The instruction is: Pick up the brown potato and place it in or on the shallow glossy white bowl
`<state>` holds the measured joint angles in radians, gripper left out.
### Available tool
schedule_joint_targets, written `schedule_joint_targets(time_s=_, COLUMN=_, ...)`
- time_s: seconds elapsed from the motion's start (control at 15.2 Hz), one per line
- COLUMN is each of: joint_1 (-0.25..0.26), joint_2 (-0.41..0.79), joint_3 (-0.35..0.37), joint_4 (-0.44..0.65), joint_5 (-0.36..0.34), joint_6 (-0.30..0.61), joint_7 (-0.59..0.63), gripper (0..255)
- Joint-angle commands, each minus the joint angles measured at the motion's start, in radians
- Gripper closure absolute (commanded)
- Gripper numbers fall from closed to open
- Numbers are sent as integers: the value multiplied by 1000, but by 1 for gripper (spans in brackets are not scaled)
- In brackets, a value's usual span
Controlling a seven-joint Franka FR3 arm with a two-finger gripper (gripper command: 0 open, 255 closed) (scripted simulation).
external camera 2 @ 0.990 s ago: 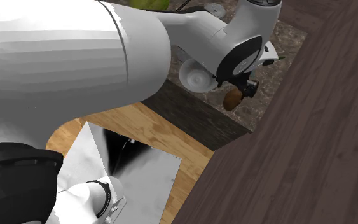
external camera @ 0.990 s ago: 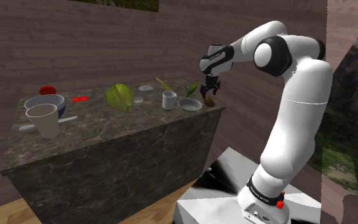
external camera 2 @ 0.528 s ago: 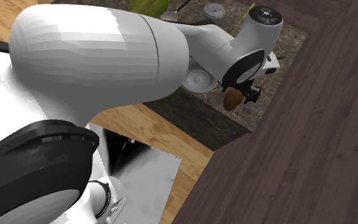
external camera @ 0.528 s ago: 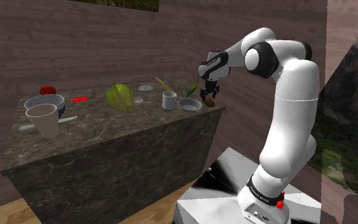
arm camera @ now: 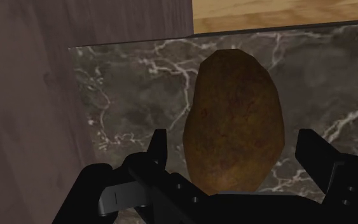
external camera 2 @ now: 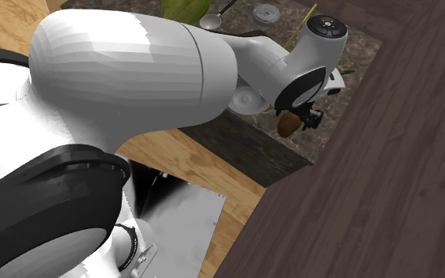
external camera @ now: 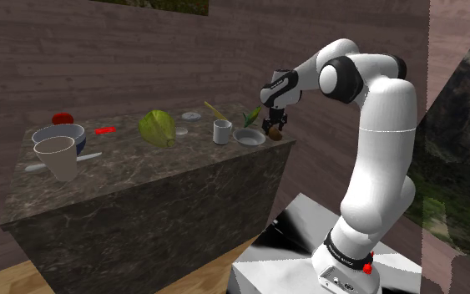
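Wrist view has the brown potato [arm camera: 233, 121] standing lengthwise out from the gripper [arm camera: 234, 153], its far end rounded and its near end lost behind the hand. The black fingers [arm camera: 159, 147] sit on either side of that near end, open wider than the potato. In the shoulder view the potato [external camera: 275, 131] rests under the gripper [external camera: 275, 125] on the dark marble counter [external camera: 141, 171], so it is judged to be not yet clasped or carried.

It is on the counter's end by the wall, just beside the shallow white bowl [external camera: 240, 134] on the shoulder view's right and not yet over it. The second exterior view agrees: the potato [external camera 2: 289, 123] is lower right of the bowl [external camera 2: 247, 99], near it but apart.

As a judgement, the potato should be firm and unyielding, of middling weight for its size, with a dull skin that gives the pads fair friction. Its egg shape is the weak point, since a hold near one end lets it pivot or squeeze outward. A hold across the thickest middle would be steadier. It should tolerate a short drop, though the glossy bowl may skid if struck off centre.

Farther along the counter stand a small white cup [external camera: 222, 131] and a green lettuce [external camera: 157, 128].
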<state>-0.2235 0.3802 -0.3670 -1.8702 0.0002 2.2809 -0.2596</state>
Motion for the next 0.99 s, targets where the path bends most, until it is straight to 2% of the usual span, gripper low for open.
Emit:
schedule_joint_targets(time_s=0.0, joint_1=0, joint_2=0, joint_3=0, joint_4=0, joint_5=0, joint_6=0, joint_7=0, gripper=0)
schedule_joint_targets(time_s=0.07, joint_1=0, joint_2=0, joint_3=0, joint_4=0, joint_5=0, joint_6=0, joint_7=0, gripper=0)
schedule_joint_targets(time_s=0.13, joint_1=0, joint_2=0, joint_3=0, joint_4=0, joint_5=0, joint_6=0, joint_7=0, gripper=255)
schedule_joint_targets(time_s=0.73, joint_1=0, joint_2=0, joint_3=0, joint_4=0, joint_5=0, joint_6=0, joint_7=0, gripper=255)
schedule_joint_targets(time_s=0.92, joint_1=3, joint_2=-21, joint_3=-4, joint_4=13, joint_5=-7, joint_6=-33, joint_7=1, gripper=255)
